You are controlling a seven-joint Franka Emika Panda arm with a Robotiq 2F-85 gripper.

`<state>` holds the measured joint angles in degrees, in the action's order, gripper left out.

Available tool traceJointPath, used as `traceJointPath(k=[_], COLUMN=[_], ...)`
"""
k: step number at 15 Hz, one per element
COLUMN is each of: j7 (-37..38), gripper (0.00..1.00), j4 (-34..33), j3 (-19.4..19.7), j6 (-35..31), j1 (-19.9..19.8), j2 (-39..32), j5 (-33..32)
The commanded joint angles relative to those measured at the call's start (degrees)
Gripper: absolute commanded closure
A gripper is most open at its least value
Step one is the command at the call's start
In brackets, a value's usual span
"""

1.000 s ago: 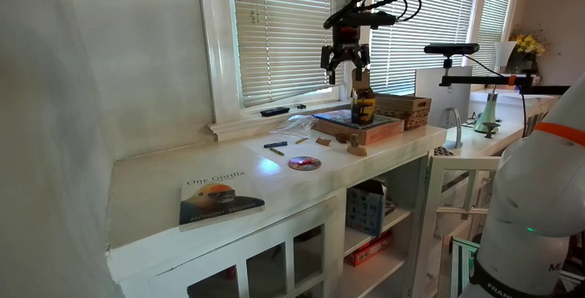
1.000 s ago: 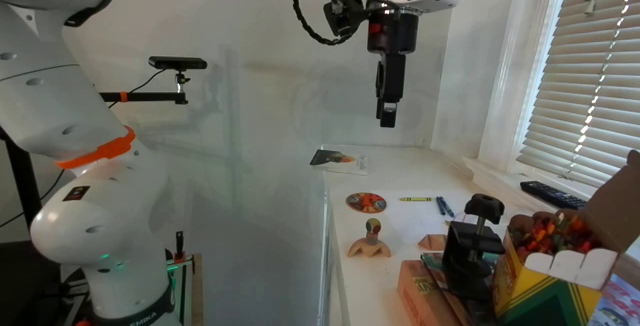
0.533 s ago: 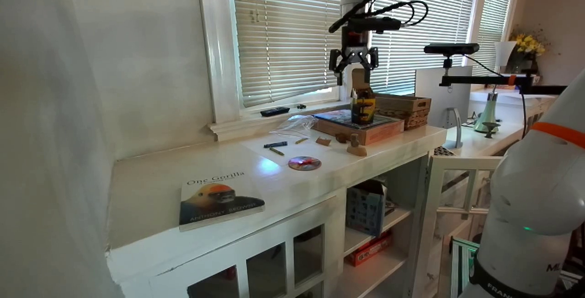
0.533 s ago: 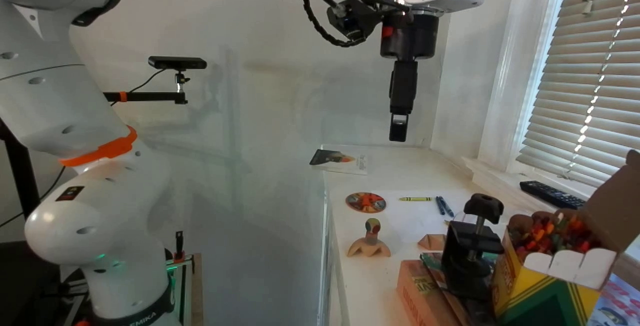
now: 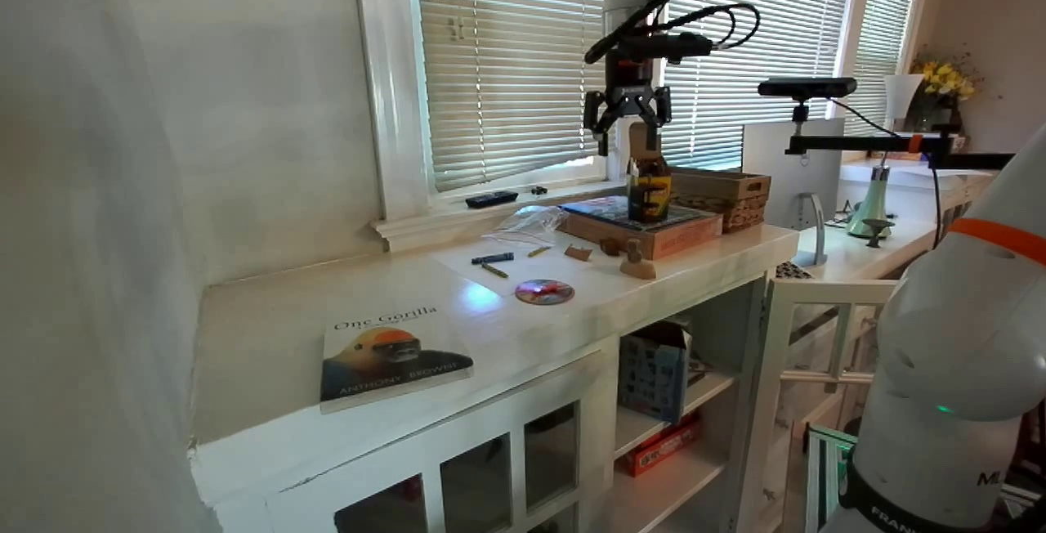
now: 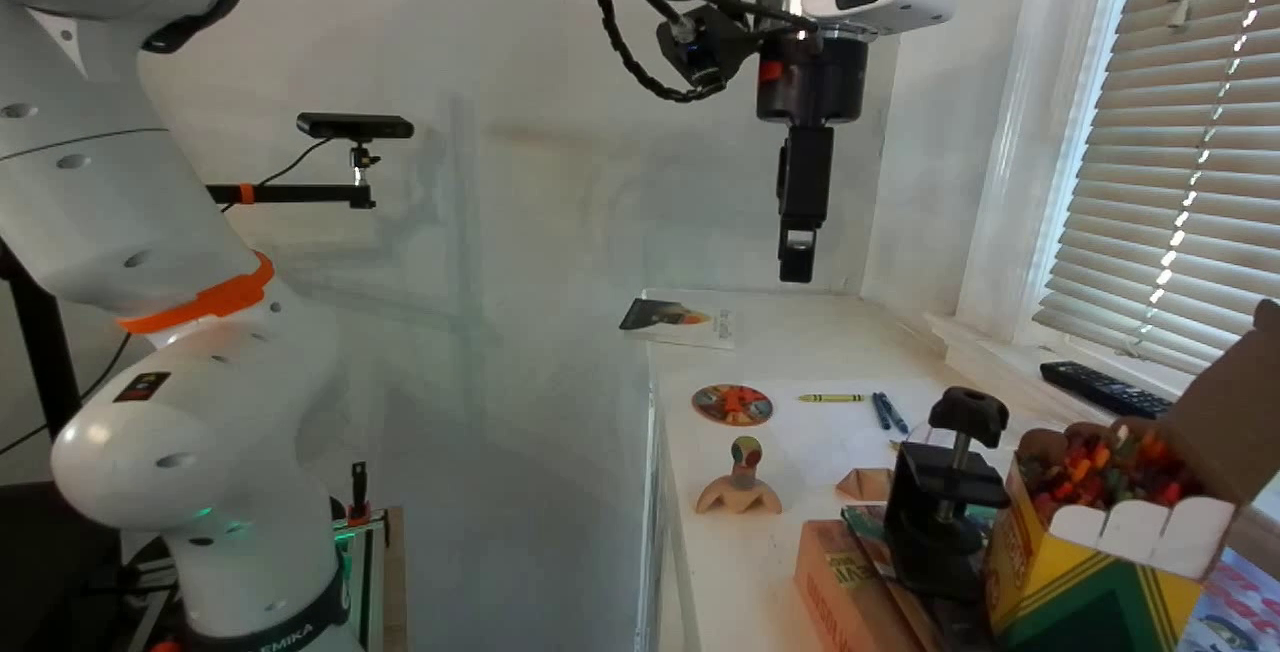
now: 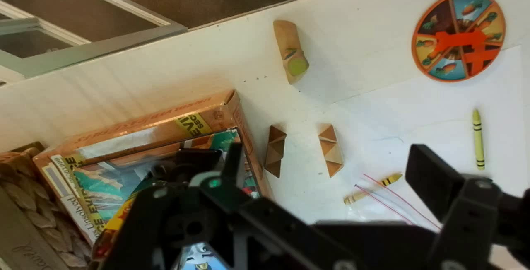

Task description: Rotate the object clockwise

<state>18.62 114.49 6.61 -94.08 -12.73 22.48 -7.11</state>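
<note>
End effector (image 5: 627,143): black, two-fingered, hanging in the air over the white painted table (image 6: 780,332); its fingers (image 7: 428,179) stand wide apart and I see nothing between them.
Just changed: over the last second I see it shift towards the near end of the table, most of that done half a second ago and only a slight drift since. Its spread is the same, and the things below lie where they lay.
Upright black knobbed clamp (image 6: 930,522): my reading of the object to rotate. In an exterior view it stands over the flat orange cardboard game box (image 6: 845,587), near right, with the end effector apart from it, farther and to the left.
Yellow-and-green cardboard crayon box (image 6: 1095,582): just right of the clamp, brown lid raised, full of colourful crayons (image 6: 1090,469); whether the two touch I cannot tell.
Round orange-rimmed spinner disc (image 6: 732,405): flat on the table, farther left, untouched.
Meaning for the task: I judge this as approach; I see no contact, so the turn has not begun. I would next bring the knob between the fingers, go down, grip and twist clockwise.
Risk: on that path a finger could land on the crayon box and tip it.
</note>
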Motion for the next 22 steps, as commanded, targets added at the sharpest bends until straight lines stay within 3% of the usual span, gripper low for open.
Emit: traceJointPath(k=[1, 2, 3, 12, 13, 22], j7=[-2.9, -3.7, -4.4, -15.0, -16.0, -19.0], gripper=[0.00, 0.25, 0.26, 0.96, 1.00, 1.00], j4=[2.0, 1.9, 2.2, 1.6, 1.4, 0.1], j3=[-0.4, 0.1, 0.8, 7.4, 7.8, 7.7], j6=[-3.5, -4.0, -5.0, -7.4, -7.8, -14.8], j1=[0.3, 0.0, -0.2, -0.6, -0.7, -1.2], j2=[0.1, -0.2, -0.5, -3.4, -3.8, -7.1], j5=[-3.9, -4.4, -4.6, -1.3, -1.5, -5.9])
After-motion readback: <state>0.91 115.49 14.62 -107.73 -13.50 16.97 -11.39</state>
